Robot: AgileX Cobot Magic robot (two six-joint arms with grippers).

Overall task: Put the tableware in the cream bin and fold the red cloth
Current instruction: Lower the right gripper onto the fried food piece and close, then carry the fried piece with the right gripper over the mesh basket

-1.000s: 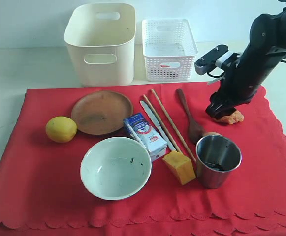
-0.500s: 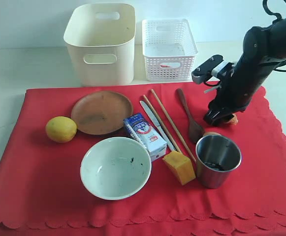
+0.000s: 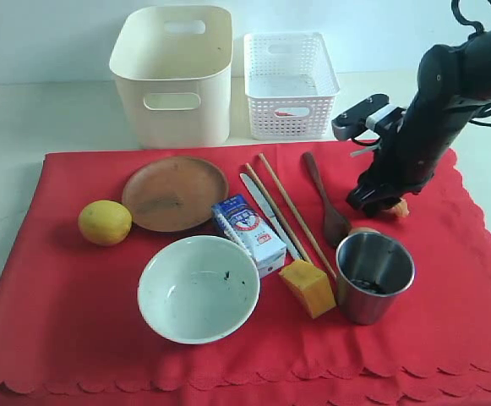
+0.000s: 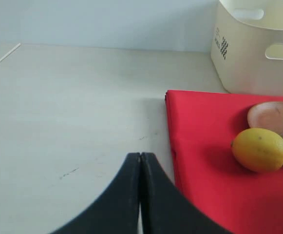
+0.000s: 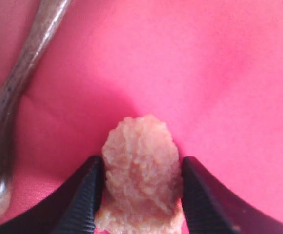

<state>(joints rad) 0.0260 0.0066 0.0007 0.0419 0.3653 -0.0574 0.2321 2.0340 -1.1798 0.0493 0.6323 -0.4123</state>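
The red cloth [image 3: 76, 321] covers the table and bears the brown plate [image 3: 175, 193], pale bowl [image 3: 199, 288], steel cup [image 3: 374, 276], knife [image 3: 266, 211], chopsticks [image 3: 287, 207] and wooden spoon [image 3: 325, 199]. The cream bin [image 3: 173, 76] stands behind the cloth. My right gripper [image 3: 379, 201] is down on the cloth right of the spoon, shut on an orange lumpy morsel [image 5: 141, 170]. Its fingers [image 5: 90, 190] press the morsel's two sides. My left gripper [image 4: 140, 157] is shut with nothing in it, over bare table beside the cloth's edge [image 4: 204, 170].
A white lattice basket [image 3: 289, 83] stands right of the bin. A lemon [image 3: 105, 222] lies left of the plate. A milk carton [image 3: 249, 233] and an orange-yellow block [image 3: 307, 288] lie between the bowl and the cup.
My right gripper has come down and closed round the orange morsel, which now shows only a little beside the fingers. Nothing else has moved.
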